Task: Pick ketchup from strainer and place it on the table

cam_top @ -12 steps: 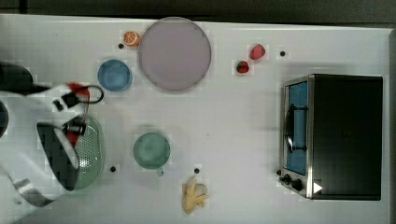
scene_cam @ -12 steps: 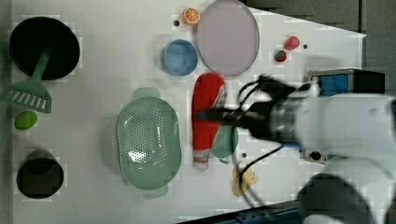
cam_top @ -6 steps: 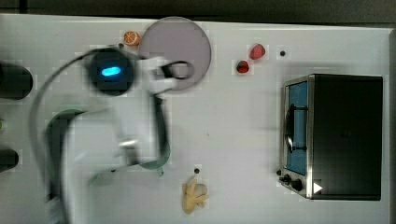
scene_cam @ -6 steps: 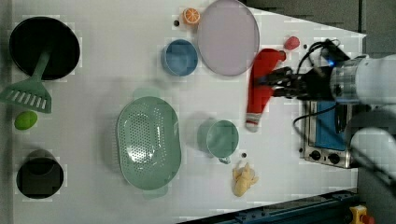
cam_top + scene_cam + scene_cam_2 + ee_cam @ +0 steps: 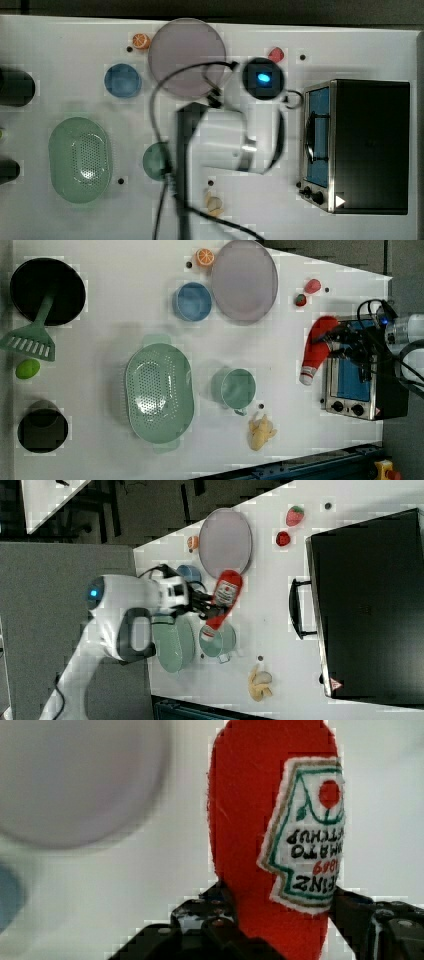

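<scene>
1. Since the earlier frames, the ketchup [image 5: 317,351] has travelled from above the strainer [image 5: 159,392], past the dark green cup [image 5: 238,388], to a spot just beside the toaster oven [image 5: 361,371] in the left view.
2. Ketchup bottle: held off the table [image 5: 125,305], clear of the strainer. In the left view its long axis runs nearly up and down the frame, slightly tilted, with the white cap toward the bottom of the left view and the red base toward the top.
3. In the right view the ketchup [image 5: 223,605] lies on a diagonal, cap toward the lower left of the right view, over the green cup [image 5: 220,641], base toward the grey-lilac plate [image 5: 225,540].
4. In the wrist view the white label with upside-down print shows on the red body [image 5: 260,820].
5. The gripper [image 5: 336,342] is clamped on the ketchup, its dark fingers [image 5: 350,912] pressing either side of the bottle.
6. The strainer lies with nothing in it at the left view's left of the green cup.
7. Farther out in the left view: blue bowl [image 5: 192,301], orange slice [image 5: 204,257], two strawberries [image 5: 306,292], and a banana [image 5: 261,431] near the bottom edge.
</scene>
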Controlling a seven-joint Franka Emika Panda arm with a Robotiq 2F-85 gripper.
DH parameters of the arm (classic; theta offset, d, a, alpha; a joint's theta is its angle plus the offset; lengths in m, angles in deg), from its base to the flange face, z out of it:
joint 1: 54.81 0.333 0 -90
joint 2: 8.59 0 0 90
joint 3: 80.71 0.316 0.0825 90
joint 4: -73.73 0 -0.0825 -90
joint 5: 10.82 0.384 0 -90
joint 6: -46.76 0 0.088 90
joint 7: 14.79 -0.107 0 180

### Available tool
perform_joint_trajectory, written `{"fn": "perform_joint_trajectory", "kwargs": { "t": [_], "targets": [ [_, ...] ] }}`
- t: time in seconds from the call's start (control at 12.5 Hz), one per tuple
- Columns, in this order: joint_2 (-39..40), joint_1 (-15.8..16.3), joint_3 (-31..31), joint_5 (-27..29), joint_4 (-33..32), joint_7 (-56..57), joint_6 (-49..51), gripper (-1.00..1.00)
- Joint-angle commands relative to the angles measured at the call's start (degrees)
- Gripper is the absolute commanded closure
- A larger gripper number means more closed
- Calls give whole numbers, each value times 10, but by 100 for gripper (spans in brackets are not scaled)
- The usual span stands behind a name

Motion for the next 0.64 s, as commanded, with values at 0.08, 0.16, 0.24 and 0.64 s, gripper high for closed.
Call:
{"fn": "perform_joint_trajectory", "kwargs": {
  "t": [0.08,0.16,0.24,0.64],
  "targets": [
    [-13,19,7,-3,-66,44,-53,-17],
    [-9,19,7,-3,-88,44,-89,-17],
    [-2,19,7,-3,-108,44,-124,-17],
    [79,20,6,-35,-136,44,-235,-63]
  ]
}}
